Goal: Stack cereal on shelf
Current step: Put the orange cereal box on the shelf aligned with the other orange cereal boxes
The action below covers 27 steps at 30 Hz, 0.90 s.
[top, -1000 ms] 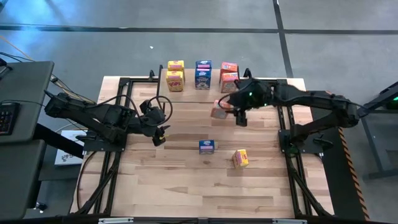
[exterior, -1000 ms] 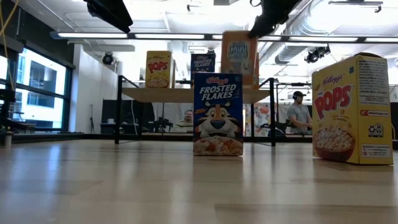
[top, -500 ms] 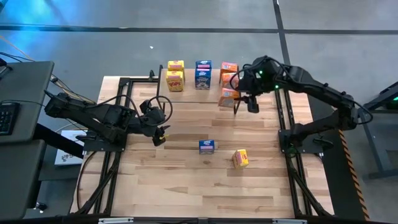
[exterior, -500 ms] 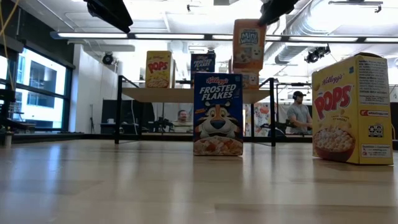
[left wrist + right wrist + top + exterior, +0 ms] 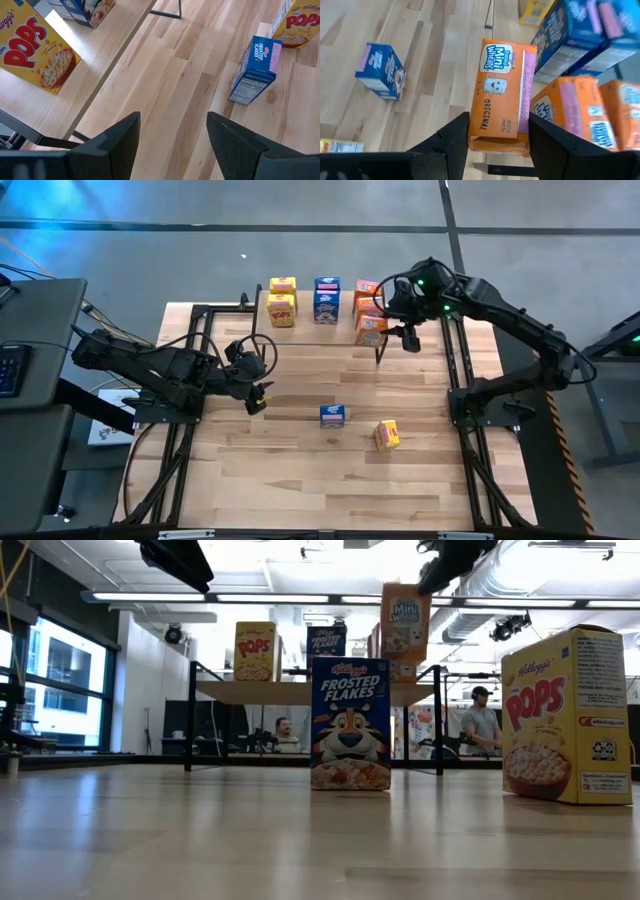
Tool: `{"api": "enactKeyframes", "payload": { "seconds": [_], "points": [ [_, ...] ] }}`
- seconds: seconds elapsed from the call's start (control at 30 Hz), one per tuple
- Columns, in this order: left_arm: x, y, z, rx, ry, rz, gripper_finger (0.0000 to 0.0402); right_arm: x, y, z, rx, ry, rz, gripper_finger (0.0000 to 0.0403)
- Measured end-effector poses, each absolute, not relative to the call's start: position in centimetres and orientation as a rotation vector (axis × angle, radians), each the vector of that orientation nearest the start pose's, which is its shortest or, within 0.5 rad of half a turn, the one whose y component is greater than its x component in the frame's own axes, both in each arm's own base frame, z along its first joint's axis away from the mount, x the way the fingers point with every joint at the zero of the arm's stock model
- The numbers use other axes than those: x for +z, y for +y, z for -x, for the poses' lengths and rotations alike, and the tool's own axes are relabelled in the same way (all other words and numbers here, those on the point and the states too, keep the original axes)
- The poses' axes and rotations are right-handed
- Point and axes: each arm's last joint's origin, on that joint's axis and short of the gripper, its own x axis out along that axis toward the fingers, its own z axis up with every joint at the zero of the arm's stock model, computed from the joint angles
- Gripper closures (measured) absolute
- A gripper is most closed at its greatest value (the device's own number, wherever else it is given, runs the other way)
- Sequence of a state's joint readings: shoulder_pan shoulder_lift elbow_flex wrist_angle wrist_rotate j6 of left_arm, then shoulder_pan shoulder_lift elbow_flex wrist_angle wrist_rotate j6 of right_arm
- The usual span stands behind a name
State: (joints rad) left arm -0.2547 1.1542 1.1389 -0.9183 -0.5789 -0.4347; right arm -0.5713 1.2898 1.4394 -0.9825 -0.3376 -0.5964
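Note:
My right gripper is shut on an orange Mini Wheats box, held in the air at the shelf's right end, just in front of two orange boxes. The held box also shows in the high view and the low view. Two yellow boxes and two blue boxes stand on the shelf. A blue Frosted Flakes box and a yellow Pops box stand on the table. My left gripper is open and empty at mid-left. My right gripper pinches the orange box between its two fingers, across the wide front and back faces, at the end nearest the wrist. The fingers come from above, slanting down. The box hangs upright below them, lifted clear of table and shelf.
The shelf's black legs stand on the table near the held box. Black arm frames run along both table sides. Bare wood lies between the shelf and the two loose boxes. People show in the room behind the table.
My right gripper has carried the orange box up and toward the table's far edge, to the shelf's right end. The box, tilted a second ago, now hangs upright. It rose, then came down a little in the last half second.

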Motion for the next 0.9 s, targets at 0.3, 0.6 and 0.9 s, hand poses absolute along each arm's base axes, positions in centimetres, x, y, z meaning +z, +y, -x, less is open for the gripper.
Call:
{"api": "enactKeyframes", "payload": {
  "seconds": [0.3, 0.6, 0.9],
  "points": [
    [32.7, -3.9, -21.1, 0.475, 0.767, 0.025, 0.0181, 35.9, -14.0, -23.2, 0.051, 0.853, 0.186, 0.0231],
    [32.7, -3.9, -21.1, 0.475, 0.767, 0.025, 0.0181, 35.7, -14.9, -23.1, -0.003, 0.876, 0.188, 0.0231],
    [32.7, -3.9, -21.1, 0.475, 0.767, 0.025, 0.0181, 35.9, -15.5, -22.7, -0.036, 0.878, 0.197, 0.0230]
  ]
}}
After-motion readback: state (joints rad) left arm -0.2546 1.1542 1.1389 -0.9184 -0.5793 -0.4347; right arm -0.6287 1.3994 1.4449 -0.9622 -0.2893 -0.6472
